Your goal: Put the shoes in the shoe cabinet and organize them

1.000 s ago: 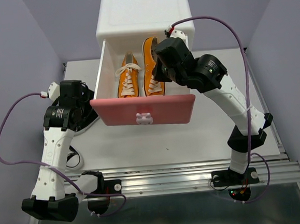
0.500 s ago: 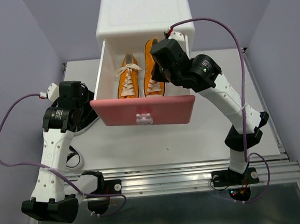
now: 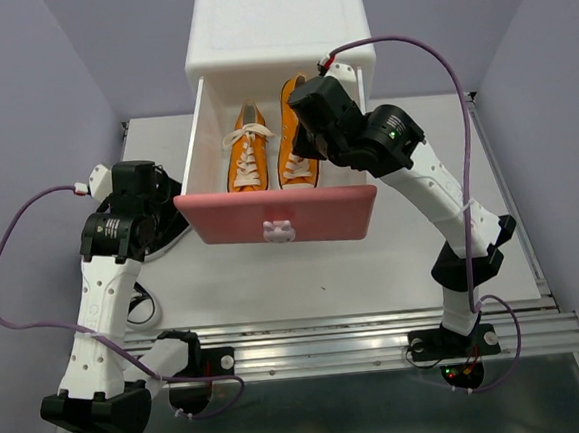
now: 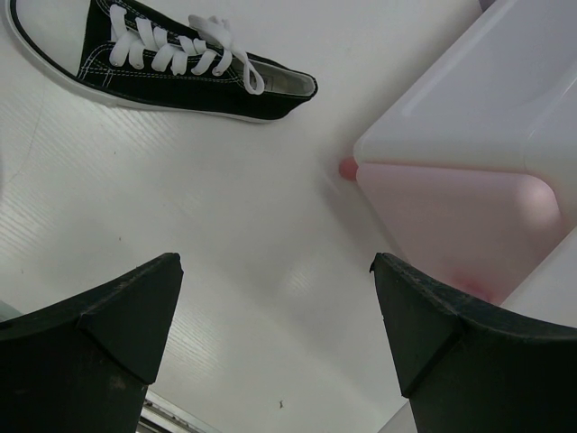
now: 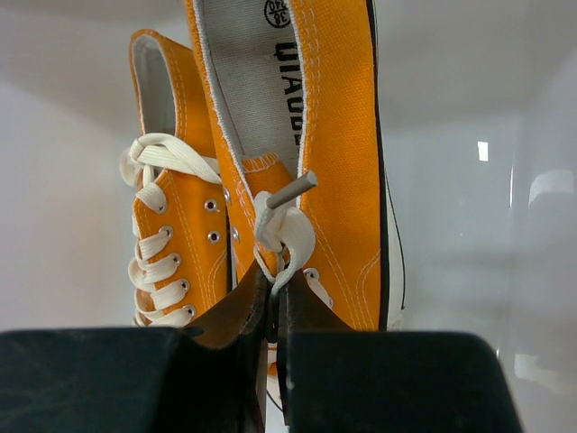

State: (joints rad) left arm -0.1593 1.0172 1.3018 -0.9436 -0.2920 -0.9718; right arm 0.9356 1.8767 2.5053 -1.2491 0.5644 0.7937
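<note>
Our right end effector (image 5: 273, 334) pinches an orange sneaker (image 5: 334, 135) inside the drawer (image 3: 277, 215) of the shoe cabinet (image 3: 275, 27); left of that cabinet, our wide-spread left end effector (image 4: 279, 334) faces a black sneaker (image 4: 162, 63) lying crosswise.

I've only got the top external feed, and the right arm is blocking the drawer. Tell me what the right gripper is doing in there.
Observer: In the right wrist view, the right gripper is pinched shut on the tongue and lace of the right-hand orange sneaker.
Operator: Check the shoe next to it.
Observer: The other orange sneaker lies close alongside, laces up, outside the grip.
Operator: Now report the left gripper.
Observer: The left wrist view shows the left gripper open and empty above the table. A black sneaker lies beyond its fingers, laces up, not touched.
</note>
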